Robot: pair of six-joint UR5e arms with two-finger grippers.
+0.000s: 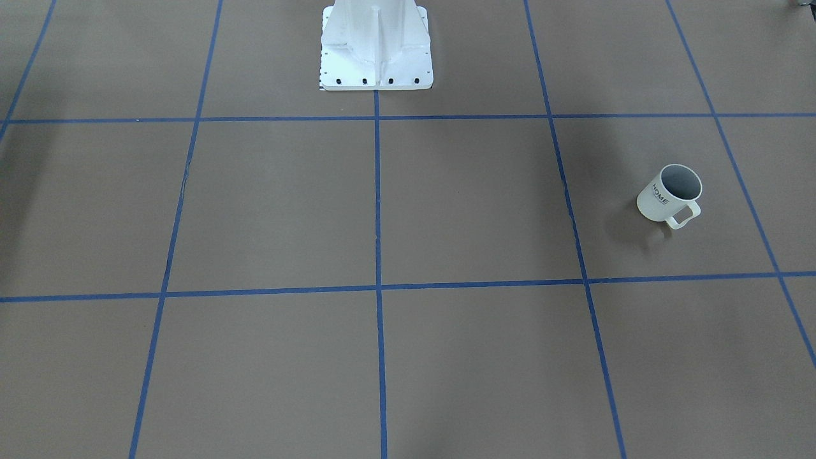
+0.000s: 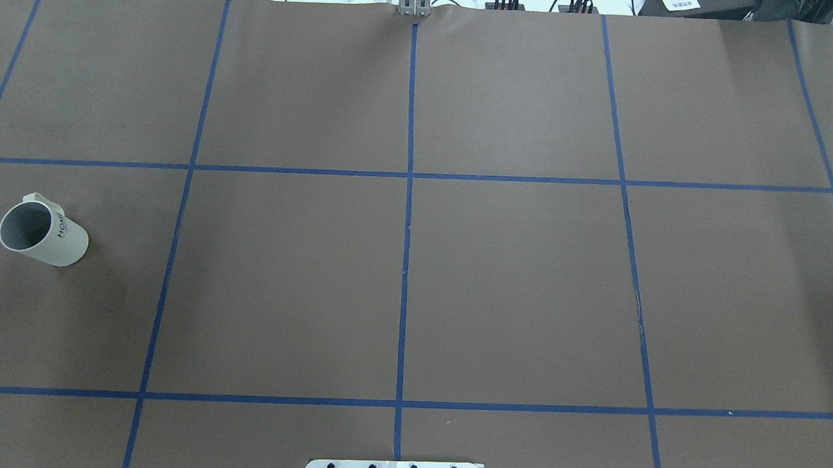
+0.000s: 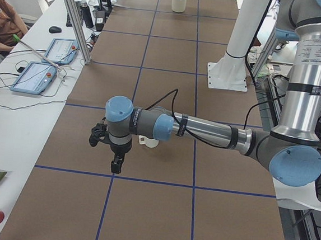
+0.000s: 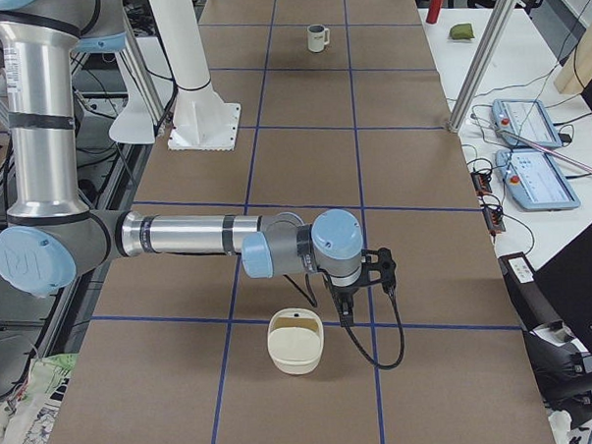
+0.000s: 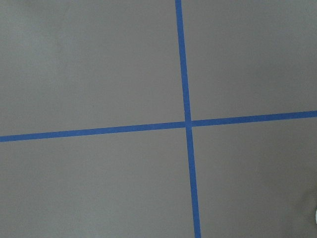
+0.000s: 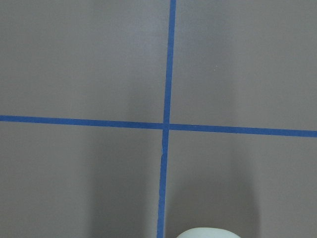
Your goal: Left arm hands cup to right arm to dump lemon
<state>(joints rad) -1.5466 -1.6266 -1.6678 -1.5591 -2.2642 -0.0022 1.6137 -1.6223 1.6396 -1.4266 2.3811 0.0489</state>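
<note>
Matte brown table (image 1: 478,204), blue tape grid (image 1: 377,191); smooth cream cylindrical cup (image 1: 669,194) upright; left hand (image 3: 115,164), right hand (image 4: 343,308): openness cannot tell.

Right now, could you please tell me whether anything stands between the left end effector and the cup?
Nothing visible does. The cup stands on the table; in the left side view the left end effector hangs close beside it, the cup partly hidden behind the left arm.
</note>
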